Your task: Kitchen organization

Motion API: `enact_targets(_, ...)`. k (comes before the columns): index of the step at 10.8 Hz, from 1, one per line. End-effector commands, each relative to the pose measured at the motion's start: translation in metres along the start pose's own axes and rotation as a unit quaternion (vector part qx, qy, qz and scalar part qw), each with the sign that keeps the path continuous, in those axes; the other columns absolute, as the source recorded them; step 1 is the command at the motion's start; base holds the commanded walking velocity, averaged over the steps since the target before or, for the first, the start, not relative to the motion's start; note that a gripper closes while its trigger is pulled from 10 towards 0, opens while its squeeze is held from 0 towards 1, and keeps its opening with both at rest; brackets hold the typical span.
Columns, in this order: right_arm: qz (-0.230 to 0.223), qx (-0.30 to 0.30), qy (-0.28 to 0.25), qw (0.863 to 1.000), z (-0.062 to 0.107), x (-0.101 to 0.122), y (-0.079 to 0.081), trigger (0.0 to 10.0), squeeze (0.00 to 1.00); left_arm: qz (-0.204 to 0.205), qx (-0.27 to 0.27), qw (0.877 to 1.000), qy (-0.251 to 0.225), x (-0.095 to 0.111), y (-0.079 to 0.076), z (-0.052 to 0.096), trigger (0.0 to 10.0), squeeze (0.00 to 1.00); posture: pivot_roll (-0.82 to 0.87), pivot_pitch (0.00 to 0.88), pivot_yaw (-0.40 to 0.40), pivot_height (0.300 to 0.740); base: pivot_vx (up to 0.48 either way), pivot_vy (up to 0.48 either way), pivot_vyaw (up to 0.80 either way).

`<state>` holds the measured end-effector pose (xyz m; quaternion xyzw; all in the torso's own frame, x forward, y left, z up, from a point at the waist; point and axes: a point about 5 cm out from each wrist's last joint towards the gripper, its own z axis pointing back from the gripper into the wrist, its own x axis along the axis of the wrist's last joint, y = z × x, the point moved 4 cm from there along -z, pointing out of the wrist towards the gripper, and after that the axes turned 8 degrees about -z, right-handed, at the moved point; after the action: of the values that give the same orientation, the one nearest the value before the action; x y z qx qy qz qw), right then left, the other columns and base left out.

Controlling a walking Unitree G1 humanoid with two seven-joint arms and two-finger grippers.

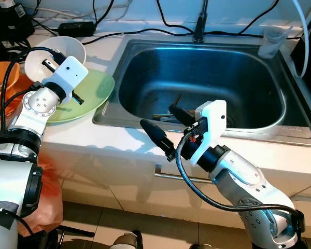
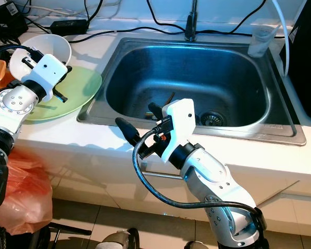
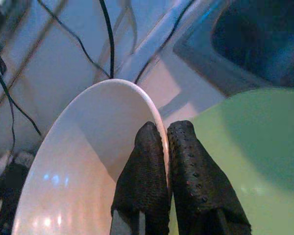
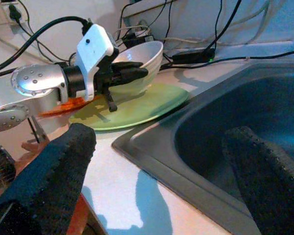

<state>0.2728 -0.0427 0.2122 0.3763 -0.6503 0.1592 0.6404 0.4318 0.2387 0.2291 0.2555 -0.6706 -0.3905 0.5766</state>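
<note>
A white bowl [image 1: 67, 49] stands tilted over the far edge of a light green plate [image 1: 96, 91] on the counter left of the sink. My left gripper [image 3: 165, 129] is shut on the bowl's rim, one finger inside and one outside. The right wrist view takes in the same grip, with the bowl [image 4: 142, 56] above the plate [image 4: 147, 105]. My right gripper [image 1: 159, 116] hangs open over the sink's front edge, nothing between its fingers.
The steel sink [image 1: 145, 46] holds a few thin utensils [image 1: 166, 115] near its drain [image 2: 211, 118]. A faucet [image 1: 199, 26] and cables run along the back, and a clear plastic cup [image 1: 272, 41] stands at the right. An orange bag [image 1: 46, 197] hangs below the counter on the left.
</note>
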Motion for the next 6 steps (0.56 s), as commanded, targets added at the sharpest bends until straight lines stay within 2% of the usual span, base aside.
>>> enact_targets(1, 0.004, -0.001, -0.003, 1.000, 0.000, 0.001, -0.001, 10.0, 0.00, -0.021, 0.028, 0.998, -0.048, 0.026, 0.016, -0.006, 0.0, 0.00, 0.03, 0.107, 0.072, 0.740, 0.000, 0.000, 0.00)
enact_targets(2, 0.004, -0.002, -0.004, 1.000, -0.001, 0.001, -0.002, 10.0, 0.00, -0.023, 0.023, 0.996, -0.086, 0.043, 0.008, -0.011, 0.0, 0.00, 0.03, 0.105, 0.071, 0.740, 0.000, 0.000, 0.00)
enact_targets(3, 0.007, -0.008, -0.005, 1.000, -0.001, 0.002, -0.004, 10.0, 0.00, -0.011, 0.016, 0.990, -0.139, 0.067, -0.007, -0.016, 0.0, 0.00, 0.03, 0.102, 0.068, 0.740, 0.000, 0.000, 0.00)
enact_targets(6, 0.025, -0.035, -0.007, 0.999, 0.002, 0.007, -0.016, 10.0, 0.00, 0.017, 0.005, 0.980, -0.200, 0.098, -0.036, -0.021, 0.0, 0.00, 0.00, 0.095, 0.065, 0.740, 0.000, 0.000, 0.00)
